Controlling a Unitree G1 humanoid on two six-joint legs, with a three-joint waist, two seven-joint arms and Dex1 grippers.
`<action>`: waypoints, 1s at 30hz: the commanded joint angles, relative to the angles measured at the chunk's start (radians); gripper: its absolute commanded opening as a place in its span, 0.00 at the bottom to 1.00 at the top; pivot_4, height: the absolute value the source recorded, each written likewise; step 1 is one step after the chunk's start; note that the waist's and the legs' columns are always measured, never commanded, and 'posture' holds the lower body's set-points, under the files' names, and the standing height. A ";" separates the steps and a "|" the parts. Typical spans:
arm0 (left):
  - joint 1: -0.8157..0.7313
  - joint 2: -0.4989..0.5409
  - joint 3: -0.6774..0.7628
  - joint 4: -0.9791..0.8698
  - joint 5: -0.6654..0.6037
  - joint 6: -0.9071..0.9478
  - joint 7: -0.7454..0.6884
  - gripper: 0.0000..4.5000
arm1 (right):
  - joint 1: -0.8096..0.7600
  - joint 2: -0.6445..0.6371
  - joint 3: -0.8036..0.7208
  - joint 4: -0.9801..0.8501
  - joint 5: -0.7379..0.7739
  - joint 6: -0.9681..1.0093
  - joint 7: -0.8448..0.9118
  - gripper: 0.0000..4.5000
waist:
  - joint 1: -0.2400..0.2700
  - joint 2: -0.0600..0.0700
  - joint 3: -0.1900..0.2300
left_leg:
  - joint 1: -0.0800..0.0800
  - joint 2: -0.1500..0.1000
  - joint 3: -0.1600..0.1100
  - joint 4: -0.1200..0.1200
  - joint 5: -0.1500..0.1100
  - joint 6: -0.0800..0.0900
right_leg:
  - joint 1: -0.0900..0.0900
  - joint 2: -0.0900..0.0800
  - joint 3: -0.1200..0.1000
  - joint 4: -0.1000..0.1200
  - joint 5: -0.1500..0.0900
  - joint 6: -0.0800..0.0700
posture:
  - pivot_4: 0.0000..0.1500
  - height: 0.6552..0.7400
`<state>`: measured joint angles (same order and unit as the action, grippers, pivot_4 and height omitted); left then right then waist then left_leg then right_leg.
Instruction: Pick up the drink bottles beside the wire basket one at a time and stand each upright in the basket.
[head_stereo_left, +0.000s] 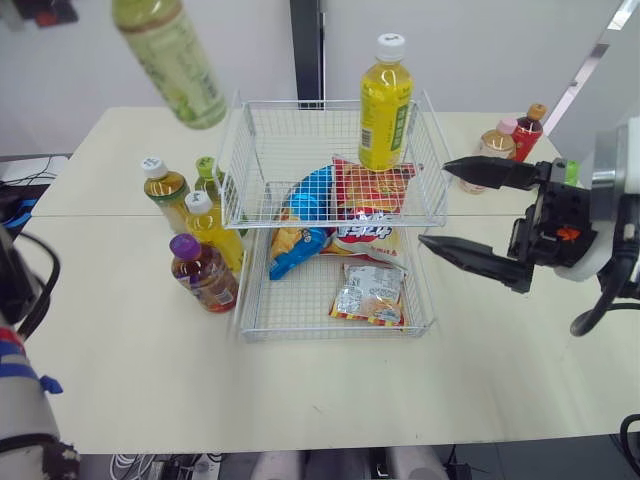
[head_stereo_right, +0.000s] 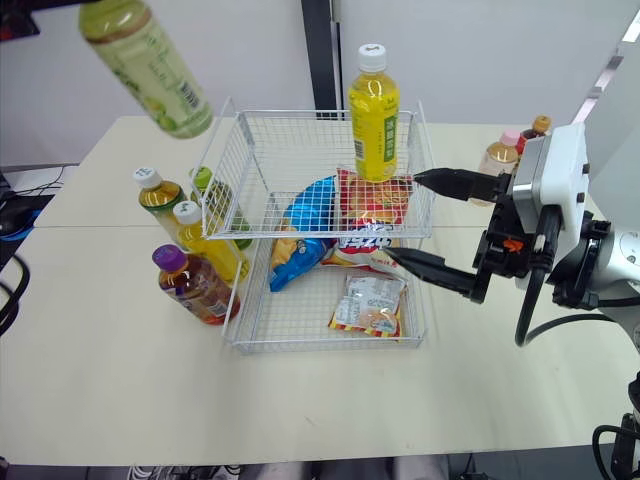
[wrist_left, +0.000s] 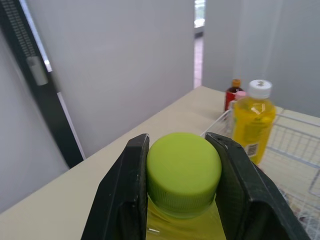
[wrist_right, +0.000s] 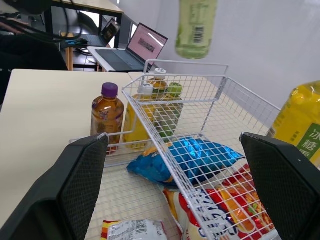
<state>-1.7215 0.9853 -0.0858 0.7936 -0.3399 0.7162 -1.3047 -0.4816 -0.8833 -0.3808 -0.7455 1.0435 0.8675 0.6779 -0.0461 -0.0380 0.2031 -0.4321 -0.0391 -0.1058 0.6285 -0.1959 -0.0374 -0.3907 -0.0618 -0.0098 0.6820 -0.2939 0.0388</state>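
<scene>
Left gripper (wrist_left: 179, 145) clamps the green bottle (head_stereo_left: 172, 55) by its cap, high up and tilted, with the base pointing down toward the wire basket (head_stereo_left: 240, 150) on its right. We judge it needs uprighting first (right gripper (head_stereo_left: 434, 203) gapes wide, empty).

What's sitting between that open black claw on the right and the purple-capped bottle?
The wire basket, its lower tier holding snack bags, in the left eye view.

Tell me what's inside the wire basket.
A yellow drink bottle stands upright in the upper tier; below lie snack bags, partly hidden under that tier, and a small packet.
</scene>
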 joint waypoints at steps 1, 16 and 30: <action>-0.095 -0.042 -0.010 0.073 0.054 -0.057 -0.061 0.30 | 0.015 -0.031 -0.055 -0.028 0.046 -0.011 -0.048 1.00 | -0.005 0.001 0.000 | 0.000 0.001 0.000 0.000 0.000 0.000 | 0.000 0.000 0.000 0.000 0.000 0.000 | 1.00 1.00; -0.062 -0.368 0.039 0.252 0.124 -0.220 0.016 0.30 | 0.117 -0.082 -0.111 -0.049 0.077 -0.070 -0.112 1.00 | 0.001 0.001 0.001 | -0.001 0.000 -0.001 0.001 0.000 0.000 | 0.000 -0.002 0.000 0.001 0.000 0.000 | 1.00 1.00; -0.042 -0.482 0.079 0.373 0.164 -0.333 0.113 0.30 | 0.115 -0.097 -0.024 -0.102 0.078 -0.092 -0.220 1.00 | 0.004 0.001 0.001 | -0.001 0.000 -0.001 0.002 0.000 0.000 | 0.000 -0.003 -0.001 0.001 0.000 0.000 | 1.00 1.00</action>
<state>-1.7264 0.4982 -0.0353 1.1709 -0.1728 0.4010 -1.1920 -0.3495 -0.9649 -0.3976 -0.8241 1.1182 0.7918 0.4788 -0.0418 -0.0374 0.2045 -0.4332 -0.0397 -0.1067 0.6301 -0.1956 -0.0372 -0.3908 -0.0644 -0.0102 0.6836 -0.2939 0.0388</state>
